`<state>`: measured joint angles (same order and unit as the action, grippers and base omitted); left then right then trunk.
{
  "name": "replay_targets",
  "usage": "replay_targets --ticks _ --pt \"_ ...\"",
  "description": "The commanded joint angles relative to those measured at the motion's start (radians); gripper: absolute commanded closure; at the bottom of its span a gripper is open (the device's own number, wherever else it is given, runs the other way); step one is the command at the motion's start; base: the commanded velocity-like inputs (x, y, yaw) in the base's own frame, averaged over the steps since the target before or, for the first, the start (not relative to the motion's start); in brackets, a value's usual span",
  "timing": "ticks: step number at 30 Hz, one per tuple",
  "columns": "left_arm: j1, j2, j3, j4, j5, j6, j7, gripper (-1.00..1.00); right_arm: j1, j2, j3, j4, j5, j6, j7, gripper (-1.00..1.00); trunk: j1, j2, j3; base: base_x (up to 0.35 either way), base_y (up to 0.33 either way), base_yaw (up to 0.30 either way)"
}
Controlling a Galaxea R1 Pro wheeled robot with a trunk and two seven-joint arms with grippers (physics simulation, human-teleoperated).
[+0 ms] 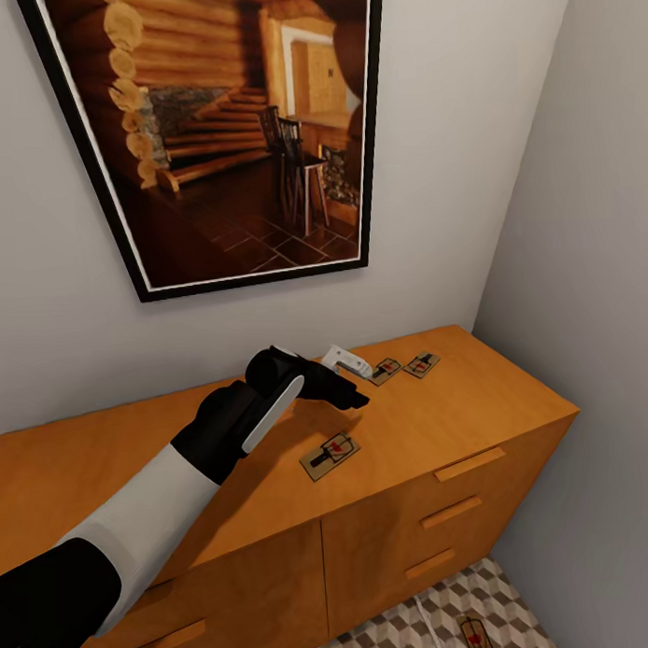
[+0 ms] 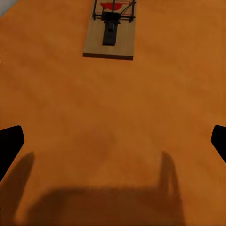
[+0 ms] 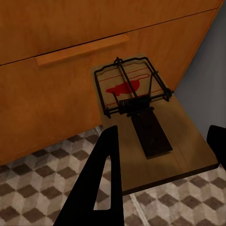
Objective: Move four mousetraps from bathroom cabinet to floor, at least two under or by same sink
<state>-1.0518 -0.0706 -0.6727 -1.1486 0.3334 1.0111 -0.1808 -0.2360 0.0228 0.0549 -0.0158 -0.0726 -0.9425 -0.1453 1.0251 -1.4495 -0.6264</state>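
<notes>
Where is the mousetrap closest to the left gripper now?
In the head view, that mousetrap lies flat on the cabinet top toward the back, just beyond the left gripper, beside another mousetrap.

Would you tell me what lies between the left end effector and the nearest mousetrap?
Only bare cabinet top, seen in the left wrist view, between left end effector and mousetrap.

four mousetraps, one cabinet, one picture

A home corner: a framed cabin picture above a wooden dresser, on patterned floor tiles.
</notes>
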Motion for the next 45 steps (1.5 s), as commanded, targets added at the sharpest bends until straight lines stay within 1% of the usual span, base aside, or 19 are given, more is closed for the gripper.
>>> replay_targets --ticks 1,9,21,35,45 --pt "-0.001 0.000 0.000 0.000 -0.010 0.003 -0.010 -1.00 -0.001 0.000 0.006 0.000 -0.007 -0.003 -0.002 1.00 0.000 0.000 -0.001 0.000 0.000 0.000" --pt "-0.001 -0.001 -0.001 0.003 -0.011 0.003 -0.011 -1.00 -0.001 0.000 0.006 0.000 -0.007 -0.002 -0.002 1.00 0.000 0.000 -0.001 0.020 0.000 0.000" --pt "-0.001 -0.001 -0.001 0.009 -0.011 0.003 -0.011 -1.00 0.000 0.001 0.006 0.000 -0.007 -0.002 -0.002 1.00 0.000 0.000 -0.001 0.160 0.000 0.000" --pt "-0.001 -0.001 -0.004 0.009 -0.011 0.001 -0.010 -1.00 0.000 0.002 0.006 0.000 -0.007 -0.002 -0.002 1.00 0.000 0.000 -0.001 0.028 0.000 0.000" --pt "-0.001 -0.001 -0.005 0.018 -0.011 0.001 -0.011 -1.00 0.000 0.002 0.006 0.000 -0.007 -0.002 -0.002 1.00 0.000 0.000 -0.001 0.123 0.000 0.000"
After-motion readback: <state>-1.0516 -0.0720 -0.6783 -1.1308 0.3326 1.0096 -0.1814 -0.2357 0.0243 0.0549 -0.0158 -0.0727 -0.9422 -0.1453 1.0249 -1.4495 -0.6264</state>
